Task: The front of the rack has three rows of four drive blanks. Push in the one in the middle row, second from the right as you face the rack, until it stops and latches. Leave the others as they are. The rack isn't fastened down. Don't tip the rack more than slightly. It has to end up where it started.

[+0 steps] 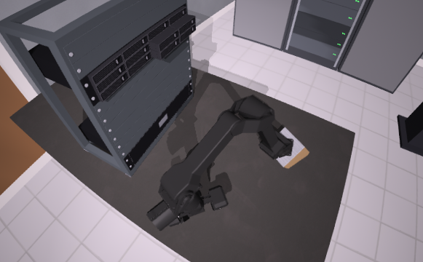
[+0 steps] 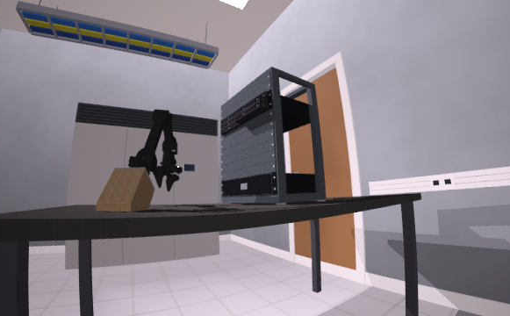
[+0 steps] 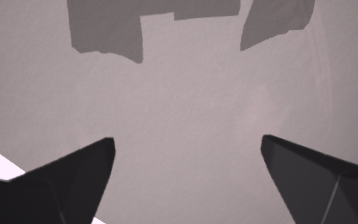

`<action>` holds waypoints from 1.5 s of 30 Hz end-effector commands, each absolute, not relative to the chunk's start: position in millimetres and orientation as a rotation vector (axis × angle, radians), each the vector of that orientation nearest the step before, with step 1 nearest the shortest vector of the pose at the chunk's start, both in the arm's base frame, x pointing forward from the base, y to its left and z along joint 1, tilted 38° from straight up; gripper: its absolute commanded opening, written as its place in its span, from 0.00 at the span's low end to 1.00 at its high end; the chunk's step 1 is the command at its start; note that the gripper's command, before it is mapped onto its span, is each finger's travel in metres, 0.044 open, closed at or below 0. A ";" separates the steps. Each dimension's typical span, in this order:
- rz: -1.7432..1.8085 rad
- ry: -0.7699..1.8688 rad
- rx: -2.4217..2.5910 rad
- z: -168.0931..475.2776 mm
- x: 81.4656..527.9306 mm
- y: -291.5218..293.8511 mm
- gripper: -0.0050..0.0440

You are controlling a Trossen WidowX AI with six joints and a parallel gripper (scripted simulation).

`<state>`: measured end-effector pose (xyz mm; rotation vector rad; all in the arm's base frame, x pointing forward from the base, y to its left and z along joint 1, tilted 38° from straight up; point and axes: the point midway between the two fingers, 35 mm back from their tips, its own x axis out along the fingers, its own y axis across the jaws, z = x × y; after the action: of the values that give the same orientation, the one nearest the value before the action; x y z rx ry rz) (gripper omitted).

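Observation:
The dark grey rack (image 1: 149, 94) (image 2: 255, 149) stands upright at the back left of the mat, with its band of drive blanks (image 1: 138, 58) (image 2: 246, 114) near the top of the front. Towards the right end some blanks stick out from the front. The middle-row blank second from the right (image 1: 170, 41) is among them. My gripper (image 1: 283, 151) (image 2: 163, 184) (image 3: 189, 144) is open and empty. It points down, low over the mat, far from the rack front. The wrist view shows only the two fingertips, bare surface and shadows.
A brown wedge-shaped block (image 1: 298, 156) (image 2: 125, 190) with a white lined top lies well away from the gripper. The dark mat (image 1: 269, 218) covers the black table (image 2: 193, 219). The arm's base (image 1: 182, 204) stands in front of the rack. Cabinets stand on the floor beyond.

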<state>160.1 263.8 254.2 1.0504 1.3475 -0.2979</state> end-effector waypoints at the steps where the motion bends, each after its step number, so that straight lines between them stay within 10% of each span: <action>1: -0.277 1.342 1.068 261.6 159.1 262.2 0.92; 45: -0.260 1.334 1.067 261.7 162.7 261.4 1.00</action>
<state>161.2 264.6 254.8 1.0506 1.3453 -0.2889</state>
